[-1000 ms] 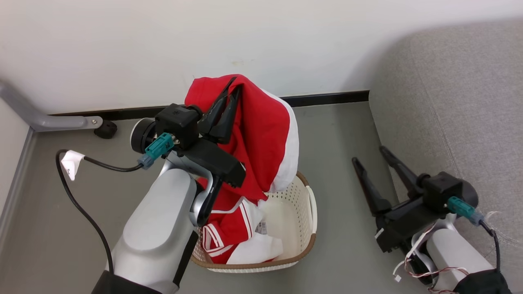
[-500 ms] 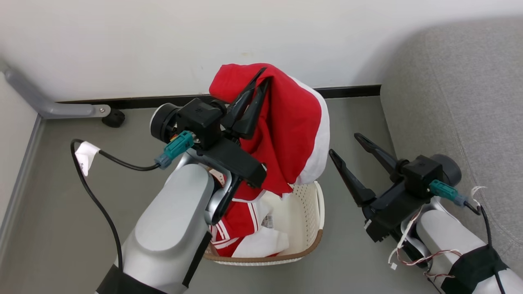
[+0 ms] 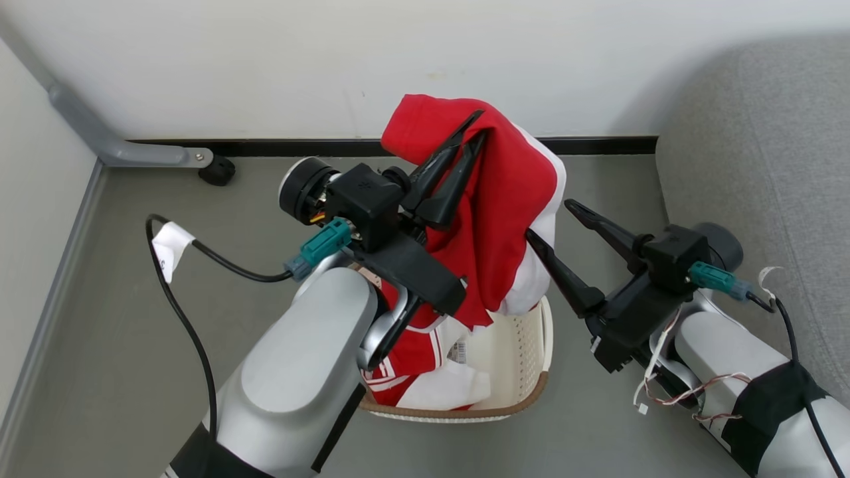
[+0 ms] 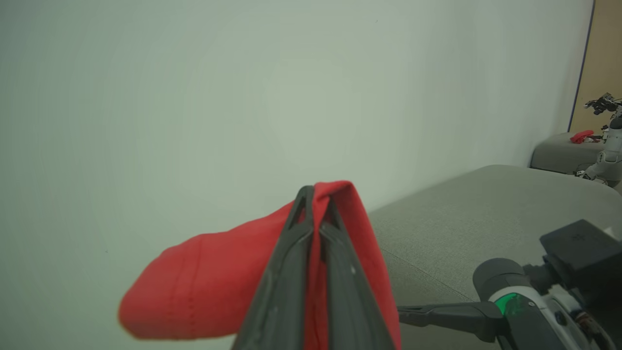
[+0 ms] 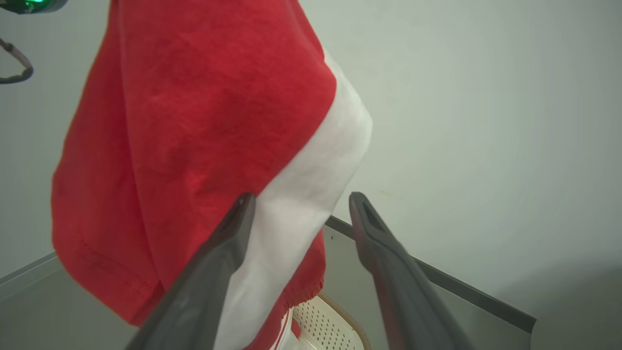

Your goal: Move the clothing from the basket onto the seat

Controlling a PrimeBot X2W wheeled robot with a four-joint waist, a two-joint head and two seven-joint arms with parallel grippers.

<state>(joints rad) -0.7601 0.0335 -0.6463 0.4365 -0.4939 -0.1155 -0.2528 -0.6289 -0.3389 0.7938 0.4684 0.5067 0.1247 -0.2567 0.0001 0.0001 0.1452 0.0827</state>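
Observation:
My left gripper (image 3: 479,125) is shut on the top fold of a red garment with a white panel (image 3: 505,219), which hangs above the basket (image 3: 531,332). In the left wrist view its fingers (image 4: 318,194) pinch the red fabric (image 4: 194,296). More red and white clothing (image 3: 412,352) lies in the basket. My right gripper (image 3: 548,218) stands open right beside the hanging garment. In the right wrist view its jaws (image 5: 302,197) frame the white panel (image 5: 301,194); I cannot tell whether they touch it. The grey seat (image 3: 764,133) is at the right.
A white wall with black skirting (image 3: 299,147) runs close behind the basket. A grey metal leg with a black caster (image 3: 216,174) stands at the back left. My left arm's cable with a white tag (image 3: 169,245) loops over the grey floor.
The head camera has shifted. My left gripper has carried the garment a little rightward over the basket. My open right gripper has moved left, up to the hanging garment.

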